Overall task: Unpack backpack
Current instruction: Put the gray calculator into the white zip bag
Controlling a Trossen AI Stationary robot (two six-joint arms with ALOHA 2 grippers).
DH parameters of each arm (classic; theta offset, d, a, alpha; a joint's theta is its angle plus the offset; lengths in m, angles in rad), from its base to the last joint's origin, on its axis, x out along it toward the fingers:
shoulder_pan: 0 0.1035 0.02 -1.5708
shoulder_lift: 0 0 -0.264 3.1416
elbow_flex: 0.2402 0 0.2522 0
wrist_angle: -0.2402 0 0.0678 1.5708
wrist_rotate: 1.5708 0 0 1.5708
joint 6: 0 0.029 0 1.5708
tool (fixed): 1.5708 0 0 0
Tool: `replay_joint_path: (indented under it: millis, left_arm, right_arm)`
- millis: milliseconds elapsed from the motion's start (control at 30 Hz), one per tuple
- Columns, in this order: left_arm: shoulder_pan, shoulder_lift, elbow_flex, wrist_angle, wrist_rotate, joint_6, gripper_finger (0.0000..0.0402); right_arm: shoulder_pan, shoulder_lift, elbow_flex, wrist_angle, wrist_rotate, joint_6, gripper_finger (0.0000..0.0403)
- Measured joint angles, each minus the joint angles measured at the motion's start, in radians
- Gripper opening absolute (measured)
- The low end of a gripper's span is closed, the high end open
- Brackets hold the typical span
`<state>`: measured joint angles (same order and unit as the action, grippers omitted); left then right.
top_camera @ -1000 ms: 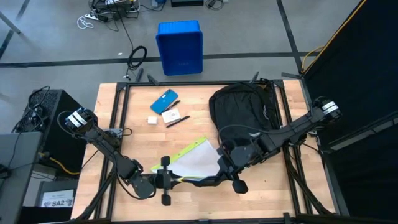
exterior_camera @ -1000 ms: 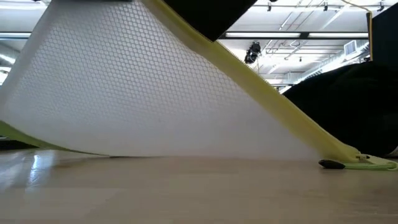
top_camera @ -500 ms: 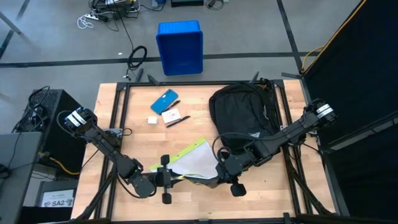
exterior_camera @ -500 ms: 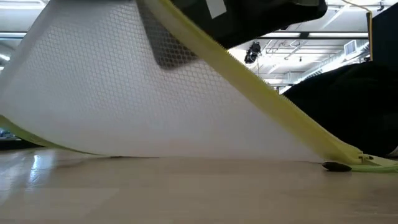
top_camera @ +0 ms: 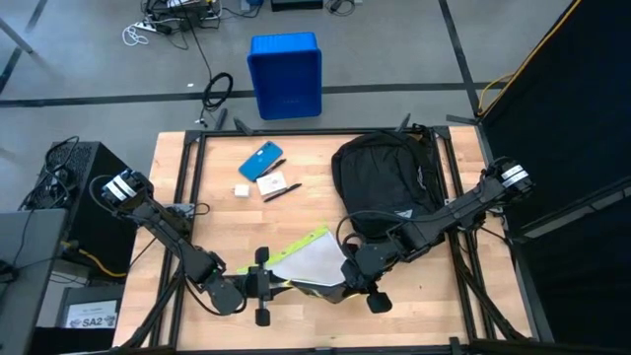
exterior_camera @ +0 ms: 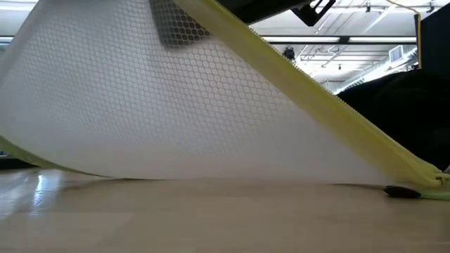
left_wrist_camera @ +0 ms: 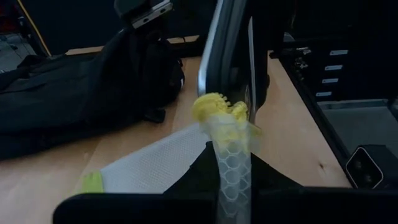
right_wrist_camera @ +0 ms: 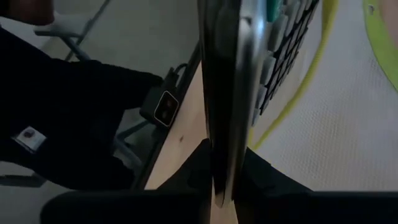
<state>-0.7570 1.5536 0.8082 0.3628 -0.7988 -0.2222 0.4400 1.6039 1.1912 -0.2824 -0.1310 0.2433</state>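
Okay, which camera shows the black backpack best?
The high view: the whole backpack lies at the table's far right. The left wrist view shows it side-on, the low view just a dark edge, the right wrist view none clearly.

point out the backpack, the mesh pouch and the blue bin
backpack (top_camera: 383, 177), high view, middle of its black body
mesh pouch (top_camera: 308, 258), high view, white mesh panel
blue bin (top_camera: 285, 74), high view, centre of its top

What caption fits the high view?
Both grippers hold a white mesh pouch beside the black backpack.
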Motion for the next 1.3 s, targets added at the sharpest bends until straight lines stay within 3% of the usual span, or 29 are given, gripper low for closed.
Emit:
replay_joint_path:
  millis: [667, 1067, 1300]
  left_arm:
    - [0.008, -0.023, 0.003, 0.010, -0.057, -0.018, 0.0000]
    - [0.041, -0.024, 0.005, -0.074, -0.035, -0.099, 0.0000]
    - [0.092, -0.024, 0.005, -0.036, -0.011, -0.068, 0.0000]
  right_arm:
    - [-0.005, -0.001, 0.006, -0.094, 0.024, 0.000, 0.0001]
    - [-0.012, -0.001, 0.006, -0.266, 0.020, 0.057, 0.0001]
    - [-0.028, -0.001, 0.005, -0.253, 0.006, 0.058, 0.0001]
